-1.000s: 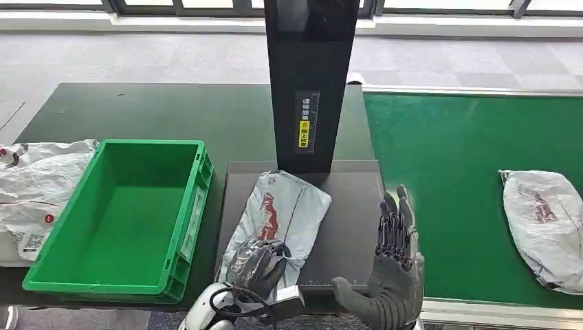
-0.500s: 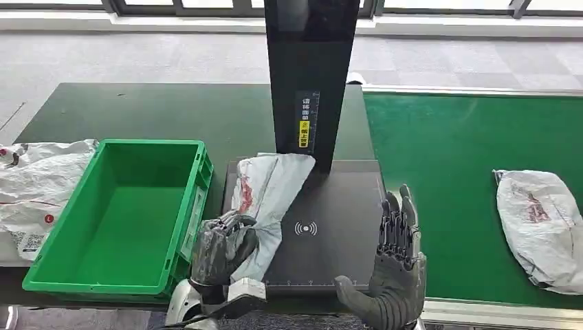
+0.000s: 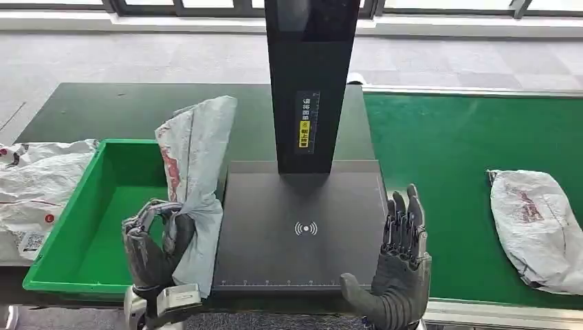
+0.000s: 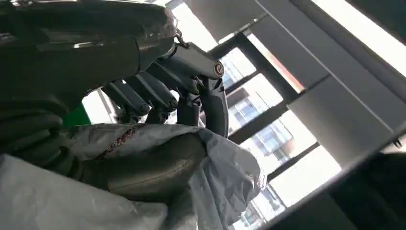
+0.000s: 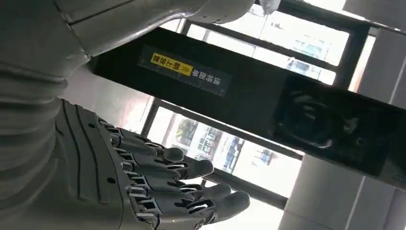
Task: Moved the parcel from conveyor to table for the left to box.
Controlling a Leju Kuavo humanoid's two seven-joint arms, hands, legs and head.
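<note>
Grey floor tiles and a window strip ran along the top of your head view, with the dark bench [image 3: 137, 110] below them and the green conveyor [image 3: 454, 158] filling the right side. Your left robot hand [image 3: 155, 244] sat at the lower left of the frame, fingers [image 4: 143, 98] curled round the lower part of the parcel [image 3: 196, 172], a grey-white mailer bag with red print. That parcel stood nearly upright above the hand, its top reaching toward the upper middle-left, over the right edge of the green box [image 3: 75, 227]. Just right of it lay the flat scanner pad [image 3: 302, 227] with its black post [image 3: 309, 75] rising behind. Your right robot hand [image 3: 399, 268] was at the lower right of the pad, fingers straight and spread, holding nothing. Well apart on the conveyor, at the right edge of the frame, lay a second parcel [image 3: 536, 227]. More bags [image 3: 34, 185] lay at the left edge, beside the box.
</note>
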